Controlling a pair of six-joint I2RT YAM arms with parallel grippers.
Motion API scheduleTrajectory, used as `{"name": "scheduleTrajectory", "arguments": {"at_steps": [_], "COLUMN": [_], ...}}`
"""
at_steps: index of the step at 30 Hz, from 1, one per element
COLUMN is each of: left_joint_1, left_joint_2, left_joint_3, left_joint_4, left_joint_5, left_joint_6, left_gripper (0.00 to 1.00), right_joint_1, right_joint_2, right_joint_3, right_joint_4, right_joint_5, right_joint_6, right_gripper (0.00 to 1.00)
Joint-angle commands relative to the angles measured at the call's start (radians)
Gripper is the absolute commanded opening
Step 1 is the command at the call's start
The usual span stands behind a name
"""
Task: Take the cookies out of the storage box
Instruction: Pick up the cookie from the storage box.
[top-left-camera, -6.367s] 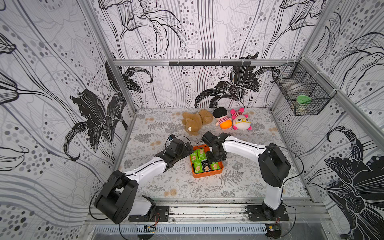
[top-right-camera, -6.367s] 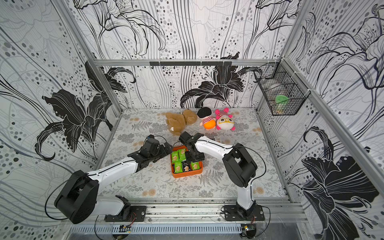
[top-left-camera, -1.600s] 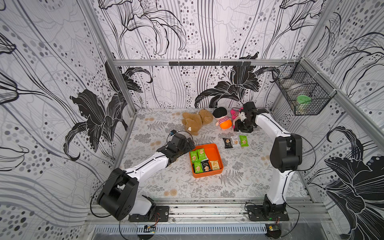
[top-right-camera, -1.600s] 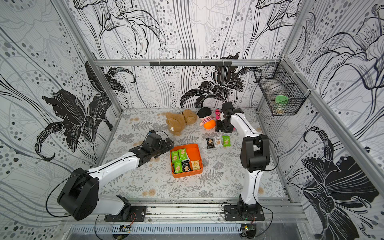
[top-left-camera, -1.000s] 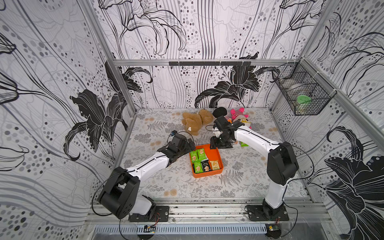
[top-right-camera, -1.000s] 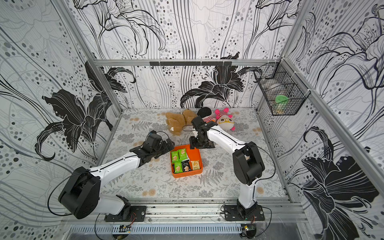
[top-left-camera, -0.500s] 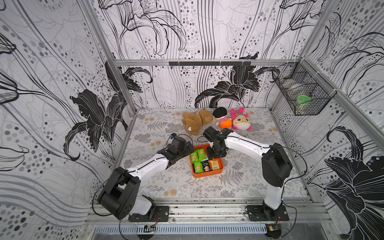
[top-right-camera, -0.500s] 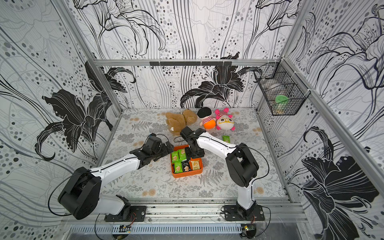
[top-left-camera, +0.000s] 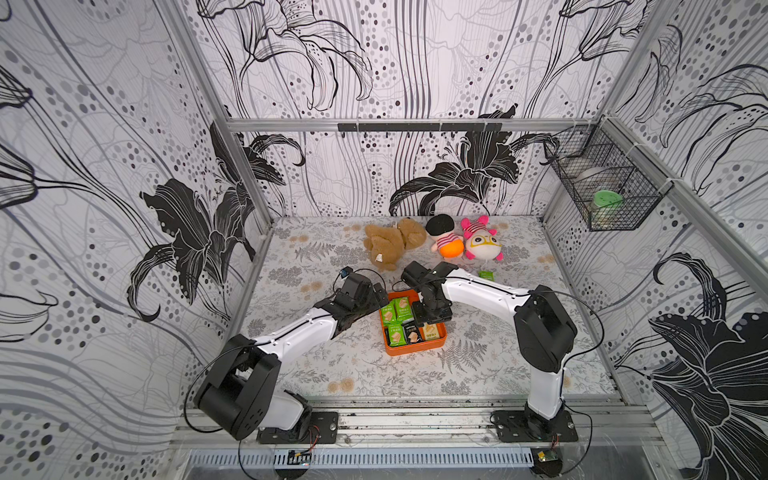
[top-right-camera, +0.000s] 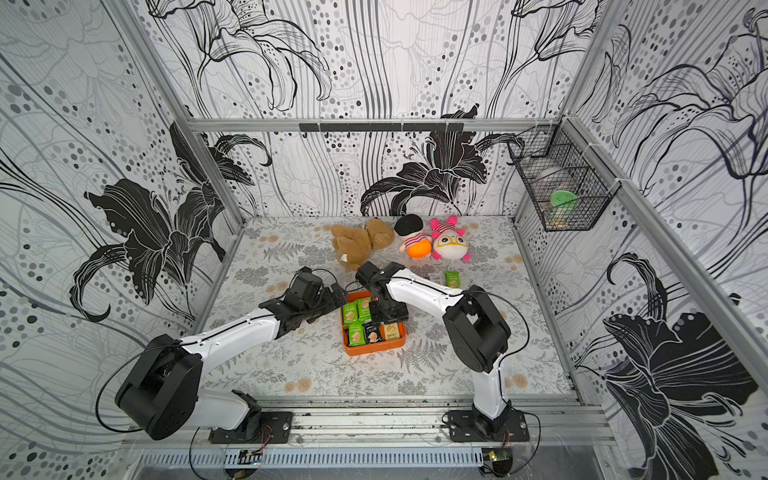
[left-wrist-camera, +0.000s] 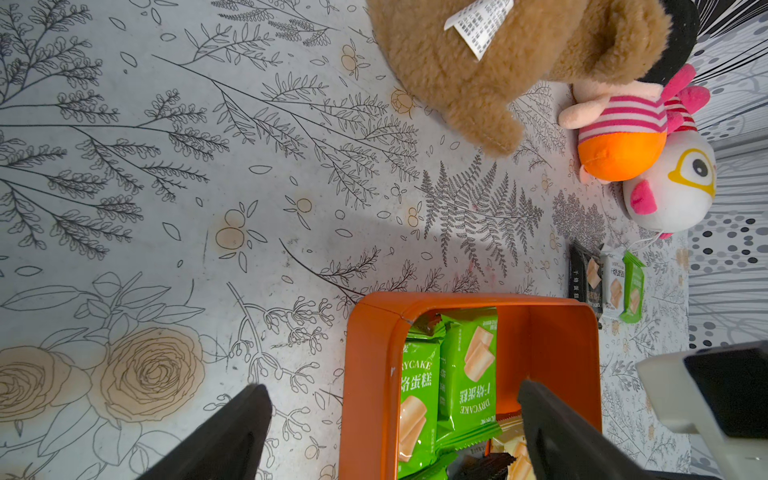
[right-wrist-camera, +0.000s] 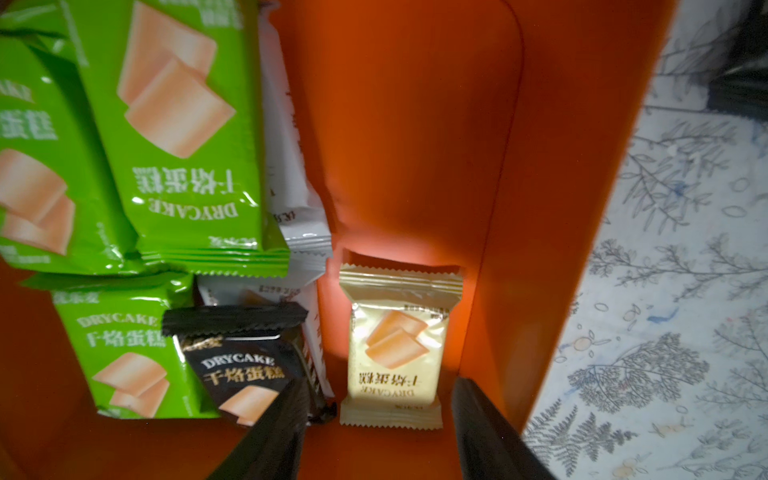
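Straddling cream sealed cookie packet (right-wrist-camera: 395, 345) | right end effector (right-wrist-camera: 378, 384) spread, empty | descend centred, avoiding shallow orange storage box (right-wrist-camera: 573, 124) wall

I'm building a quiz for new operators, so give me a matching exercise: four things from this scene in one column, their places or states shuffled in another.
1 cream packet
2 brown plush
3 wire basket
4 left hand

A hanging on the side wall
B open, at the orange box's edge
C in the orange box, by the right hand
D on the table, far side

Pairs: 1-C, 2-D, 3-A, 4-B
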Motion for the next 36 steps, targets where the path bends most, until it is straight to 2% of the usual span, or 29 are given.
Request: {"name": "scheduleTrajectory", "arguments": {"at_steps": [1, 30, 36], "left_joint_1": [-0.006, -0.006, -0.005], "left_joint_2": [-0.029, -0.040, -0.051], "left_joint_3": [-0.014, 0.027, 0.023], "left_joint_4": [0.030, -0.032, -0.037], "left_joint_5": [-0.018, -0.029, -0.037], "left_joint_6": [0.006, 0.048, 0.048], "left_gripper": [0.97, 0.97, 0.97], "right_joint_1": [0.015, 0.037, 0.037], "right_joint_2": [0.025, 0.123, 0.111], "right_joint_3": [-0.022, -0.027, -0.037], "right_joint_4": [-0.040, 0.020, 0.026], "right_joint_5": [0.034, 0.080, 0.092], "right_joint_6": [0.039, 0.074, 0.072], "right_gripper": [0.61, 0.57, 0.45]}}
